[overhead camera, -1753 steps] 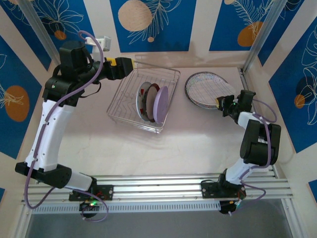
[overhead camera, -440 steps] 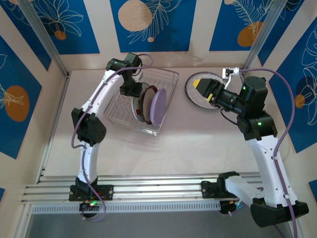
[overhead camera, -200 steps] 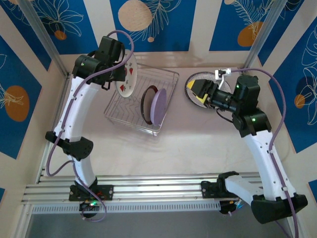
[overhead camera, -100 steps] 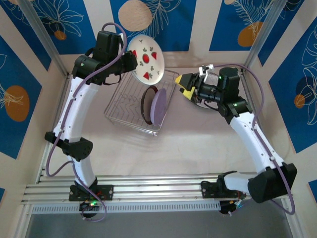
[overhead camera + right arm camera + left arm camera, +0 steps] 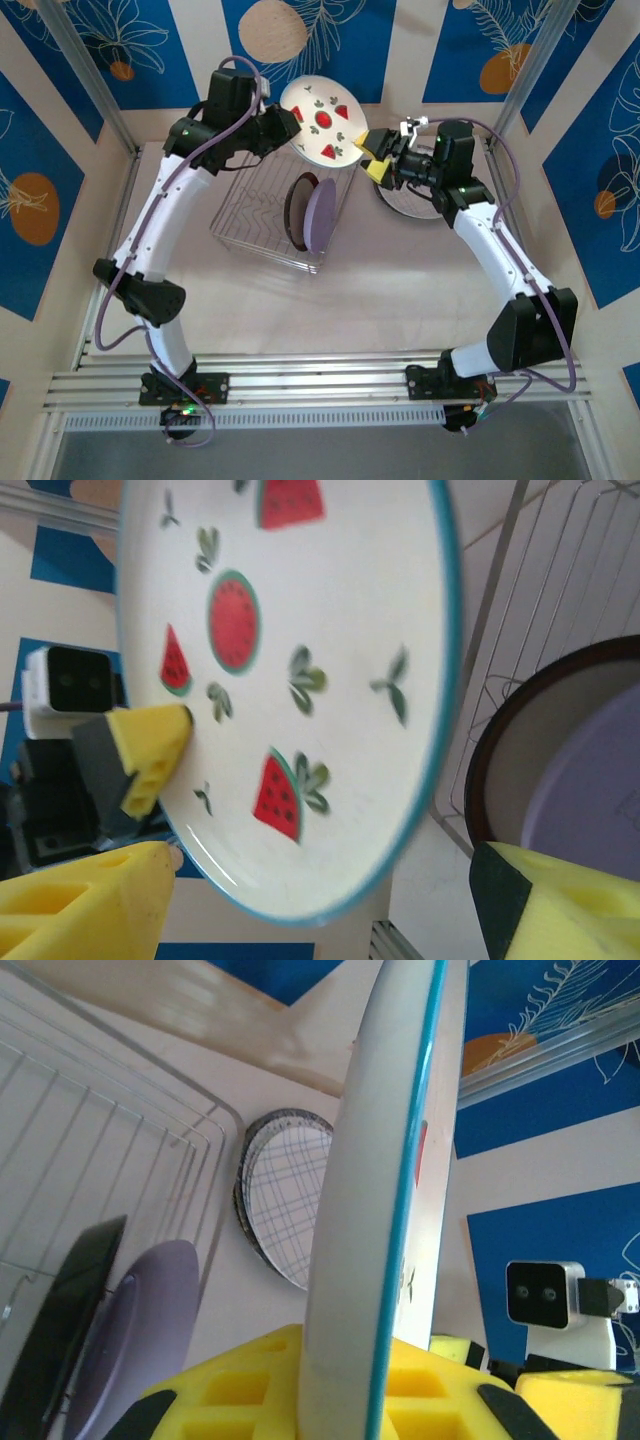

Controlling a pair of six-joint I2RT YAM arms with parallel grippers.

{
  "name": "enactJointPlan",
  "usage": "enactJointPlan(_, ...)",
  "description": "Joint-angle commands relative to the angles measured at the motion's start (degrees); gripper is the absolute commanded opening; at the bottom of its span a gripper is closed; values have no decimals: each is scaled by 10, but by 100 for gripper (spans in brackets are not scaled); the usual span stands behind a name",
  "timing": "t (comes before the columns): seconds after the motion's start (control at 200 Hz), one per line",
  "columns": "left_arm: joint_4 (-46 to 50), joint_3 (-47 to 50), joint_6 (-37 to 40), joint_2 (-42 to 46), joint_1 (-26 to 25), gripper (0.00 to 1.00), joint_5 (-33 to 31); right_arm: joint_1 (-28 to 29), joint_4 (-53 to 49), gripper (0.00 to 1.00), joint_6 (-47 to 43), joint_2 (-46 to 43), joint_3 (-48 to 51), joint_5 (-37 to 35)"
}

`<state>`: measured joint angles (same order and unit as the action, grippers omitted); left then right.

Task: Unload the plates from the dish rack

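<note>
Top view: L end effector [image 5: 291, 127] was clamped tight on the 9 o'clock rim of the watermelon-print plate [image 5: 322, 135], holding it in the air, tilted, printed face toward the camera, above the dish rack [image 5: 250, 200] at approx the rack's 12 o'clock edge. R end effector [image 5: 377, 155] sat at the plate's 3 o'clock w/ yellow pads spread wide. R wrist view had the plate's teal rim btwn the two pads, contact not clear. Inside the rack, 2 plates stood on edge, side by side: a lilac plate [image 5: 323, 215] and, at its 9 o'clock, a dark-rimmed plate [image 5: 296, 203]. On the worktop [image 5: 380, 290], at 3 o'clock of the rack, lay a stack topped by the grid-line plate [image 5: 285, 1200], partly under the R arm.
</note>
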<state>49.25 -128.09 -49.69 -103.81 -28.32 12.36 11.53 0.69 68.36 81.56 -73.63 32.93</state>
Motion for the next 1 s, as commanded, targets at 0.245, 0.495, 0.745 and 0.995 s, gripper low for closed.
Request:
enactJointPlan(0.245,-179,80,-94,60,-5,0,70,-6,52,70,58,35,-41,16)
enactJointPlan(0.495,-260,146,-153,74,-5,0,94,-6,73,58,78,40,-36,14)
enactJointPlan(0.745,-299,174,-182,80,-6,0,102,-5,75,28,85,45,-38,7)
enactJointPlan(0.995,-311,190,-190,83,-6,0,112,-6,65,8,78,31,-35,-18)
